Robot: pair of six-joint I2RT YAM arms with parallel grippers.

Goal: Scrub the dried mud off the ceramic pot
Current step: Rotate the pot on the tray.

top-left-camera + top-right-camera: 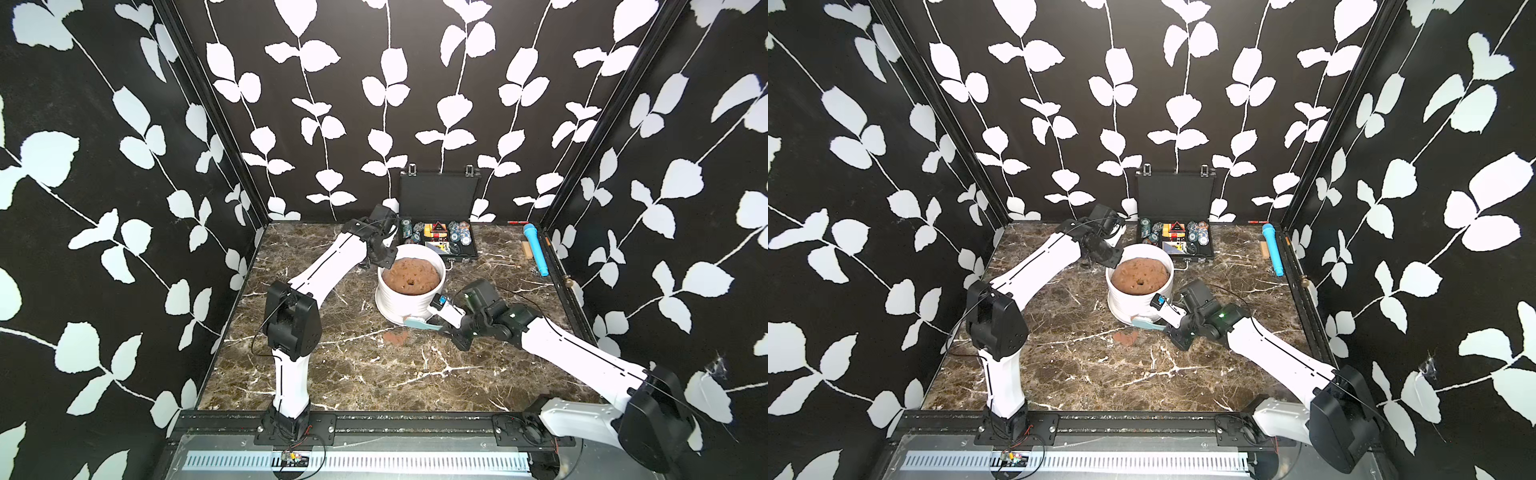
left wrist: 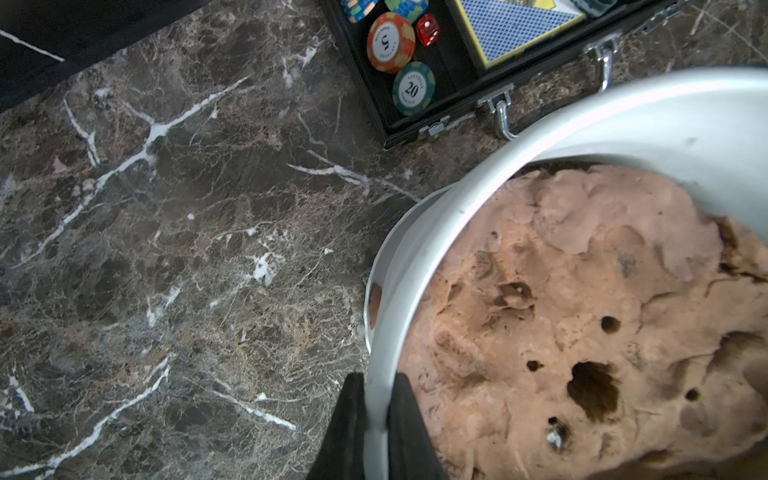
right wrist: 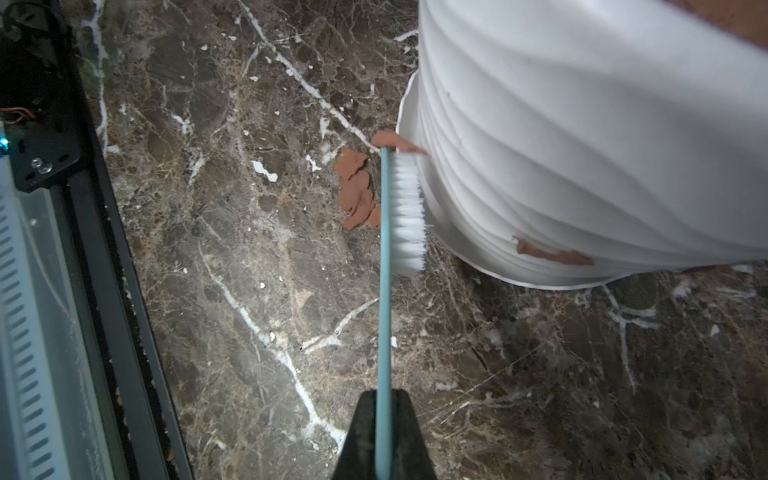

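The white ribbed ceramic pot (image 1: 409, 305) (image 1: 1133, 309) stands mid-table on a saucer, filled with a brown lumpy mound (image 1: 411, 276). My left gripper (image 2: 377, 382) (image 1: 384, 259) is shut on the pot's far-left rim (image 2: 415, 249), one finger outside and one inside. My right gripper (image 3: 384, 395) (image 1: 446, 328) is shut on the handle of a teal brush (image 3: 409, 212) (image 1: 417, 321). Its white bristles press against the pot's lower wall (image 3: 582, 145). Dried mud (image 3: 552, 254) sticks low on that wall, a flake (image 3: 395, 141) hangs at the brush tip, and more flakes (image 3: 355, 191) (image 1: 395, 338) lie on the table.
An open black case of chips (image 1: 436, 237) stands right behind the pot. A blue cylinder (image 1: 536, 249) and a small wooden block (image 1: 527, 250) lie at the back right by the wall. The black rail (image 1: 374, 424) runs along the front edge.
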